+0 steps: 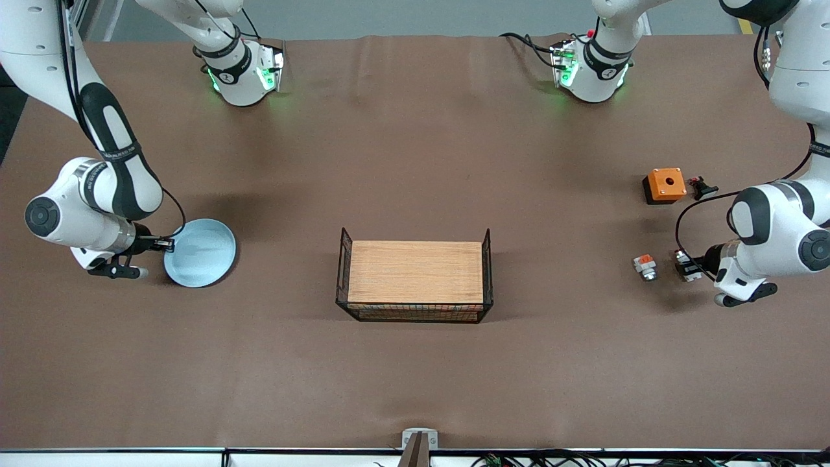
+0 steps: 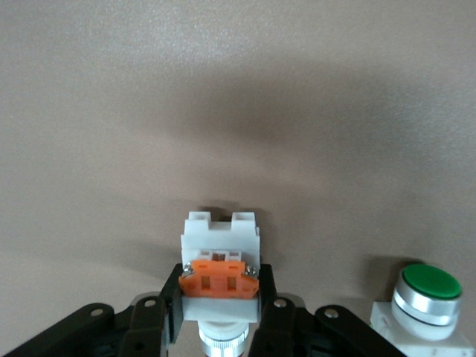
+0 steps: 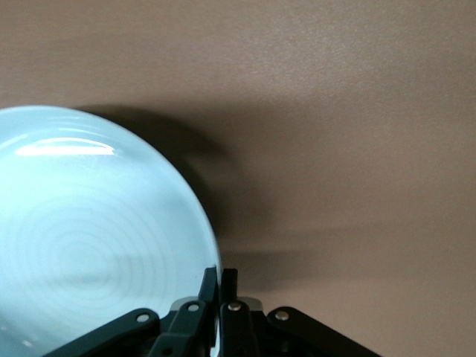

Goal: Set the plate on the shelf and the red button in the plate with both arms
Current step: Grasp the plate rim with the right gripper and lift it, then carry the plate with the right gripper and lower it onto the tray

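The pale blue plate (image 1: 201, 254) lies at the right arm's end of the table and fills one side of the right wrist view (image 3: 97, 238). My right gripper (image 1: 167, 244) (image 3: 221, 279) is shut on the plate's rim, one finger inside and one outside. My left gripper (image 1: 686, 266) (image 2: 220, 297) is shut on the red button (image 2: 220, 260), a white piece with an orange block and a silvery end, low over the table at the left arm's end. In the front view the button (image 1: 685, 264) shows only partly at the fingertips.
A black wire basket (image 1: 487, 272) with a wooden board inside stands mid-table. A stubby white-and-orange piece (image 1: 645, 266) lies beside the left gripper. An orange box with a hole (image 1: 664, 185) and a small black part (image 1: 702, 188) lie farther from the front camera. A green-capped button (image 2: 426, 300) shows close to the left gripper.
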`<state>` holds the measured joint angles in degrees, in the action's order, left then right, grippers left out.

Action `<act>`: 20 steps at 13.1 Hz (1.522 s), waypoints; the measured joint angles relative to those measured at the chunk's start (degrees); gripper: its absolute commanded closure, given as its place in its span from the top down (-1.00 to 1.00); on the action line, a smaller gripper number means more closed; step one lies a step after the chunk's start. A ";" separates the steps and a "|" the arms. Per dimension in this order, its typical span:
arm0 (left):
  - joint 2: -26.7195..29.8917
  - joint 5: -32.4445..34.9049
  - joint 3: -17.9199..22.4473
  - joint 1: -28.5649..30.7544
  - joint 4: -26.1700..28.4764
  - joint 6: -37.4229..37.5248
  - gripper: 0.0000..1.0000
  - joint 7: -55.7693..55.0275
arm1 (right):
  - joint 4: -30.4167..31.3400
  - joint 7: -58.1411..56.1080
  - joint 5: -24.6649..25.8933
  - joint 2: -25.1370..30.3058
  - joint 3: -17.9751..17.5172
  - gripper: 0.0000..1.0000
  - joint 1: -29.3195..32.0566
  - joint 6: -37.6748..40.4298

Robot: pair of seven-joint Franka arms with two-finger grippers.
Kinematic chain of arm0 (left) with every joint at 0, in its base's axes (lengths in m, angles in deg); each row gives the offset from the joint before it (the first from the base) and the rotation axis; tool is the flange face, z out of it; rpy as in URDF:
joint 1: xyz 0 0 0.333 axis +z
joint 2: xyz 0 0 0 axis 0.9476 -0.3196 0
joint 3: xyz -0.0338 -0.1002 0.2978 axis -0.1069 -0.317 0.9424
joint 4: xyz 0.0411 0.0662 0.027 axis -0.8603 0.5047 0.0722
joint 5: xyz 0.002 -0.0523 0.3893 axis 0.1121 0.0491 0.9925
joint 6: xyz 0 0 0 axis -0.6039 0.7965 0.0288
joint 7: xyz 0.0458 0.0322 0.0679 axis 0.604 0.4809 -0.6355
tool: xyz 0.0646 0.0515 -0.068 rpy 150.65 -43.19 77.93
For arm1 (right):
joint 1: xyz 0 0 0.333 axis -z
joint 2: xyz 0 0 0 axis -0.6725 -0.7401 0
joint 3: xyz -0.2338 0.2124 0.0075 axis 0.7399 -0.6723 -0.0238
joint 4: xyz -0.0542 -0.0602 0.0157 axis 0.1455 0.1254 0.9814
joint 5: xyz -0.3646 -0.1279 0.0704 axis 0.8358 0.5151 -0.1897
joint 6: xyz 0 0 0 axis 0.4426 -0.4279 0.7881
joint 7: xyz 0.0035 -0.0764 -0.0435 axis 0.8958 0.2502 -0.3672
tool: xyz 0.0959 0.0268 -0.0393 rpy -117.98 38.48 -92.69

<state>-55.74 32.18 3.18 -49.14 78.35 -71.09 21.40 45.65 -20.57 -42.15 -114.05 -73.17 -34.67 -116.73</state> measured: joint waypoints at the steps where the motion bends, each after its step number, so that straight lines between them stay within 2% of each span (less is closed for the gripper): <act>1: 0.36 0.00 -0.31 -0.01 -0.08 -0.01 -1.00 0.04 | -0.58 0.00 -0.01 0.58 -0.13 -0.98 -0.12 1.57; 4: 3.35 0.00 -2.61 -0.04 -0.43 0.64 -1.00 0.09 | -3.44 0.20 -0.03 3.50 -0.27 -0.98 -0.97 8.78; 7: 8.05 0.00 -5.89 -0.10 -2.12 4.99 -1.00 0.05 | -10.49 3.23 -0.08 7.31 -0.29 -0.98 -2.90 22.53; 10: 9.53 0.00 -9.01 -0.23 -4.92 8.66 -1.00 -0.54 | -18.87 10.31 -0.13 10.87 -0.36 -0.97 -6.23 37.30; 16: 9.58 0.00 -11.99 -0.24 -9.96 17.78 -1.00 -4.63 | -33.17 36.24 -0.40 14.10 -0.88 -0.96 -19.21 59.01; 18: 10.00 0.00 -12.89 -0.25 -11.54 19.79 -1.00 -4.95 | -36.52 46.53 -0.81 14.12 -1.18 -0.96 -25.13 62.70; 20: 10.86 0.00 -13.19 -0.25 -12.11 21.59 -1.00 -4.99 | -38.14 59.16 -2.46 14.10 -1.44 -0.96 -32.48 63.23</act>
<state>-44.88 32.18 -10.01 -49.38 66.25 -49.49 16.41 7.51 38.60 -44.61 -99.95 -74.61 -67.15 -53.50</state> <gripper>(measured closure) 0.586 0.974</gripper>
